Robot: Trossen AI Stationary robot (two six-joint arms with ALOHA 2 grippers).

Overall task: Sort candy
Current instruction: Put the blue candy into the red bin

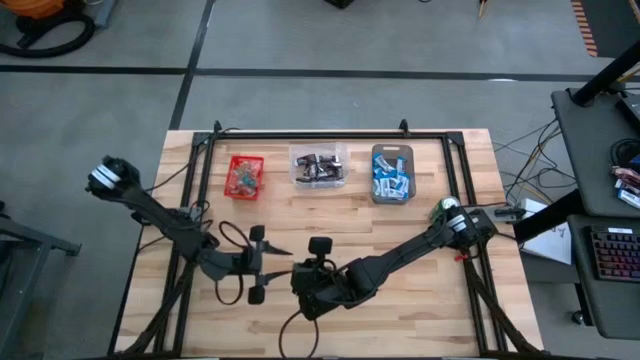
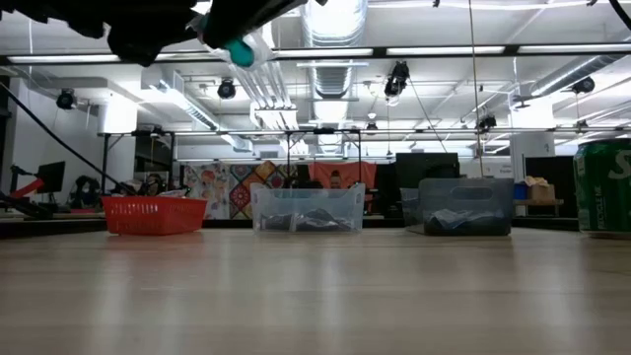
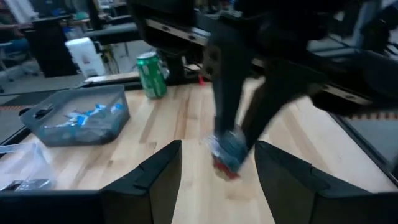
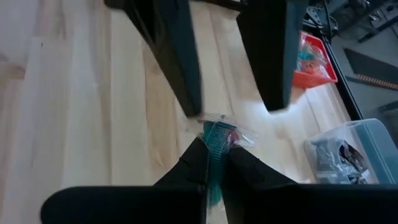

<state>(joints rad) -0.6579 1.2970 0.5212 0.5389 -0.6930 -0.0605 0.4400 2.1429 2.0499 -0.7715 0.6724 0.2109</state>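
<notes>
Here the right hand (image 4: pixel 214 163) is clamped on a green-wrapped candy (image 4: pixel 219 135) above the counter (image 1: pixel 420 300), directly before the left hand (image 3: pixel 217 163), whose fingers are spread apart, facing it, ready to receive.

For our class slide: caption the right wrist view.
Right gripper pinches a green-wrapped candy above the table, facing the left fingers.

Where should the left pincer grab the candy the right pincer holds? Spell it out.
Take the candy by its wrapper tail, which juts free past the right pincer shut on its other end. Come straight at it, opposite that pincer; the left pincer is open, facing it.
</notes>
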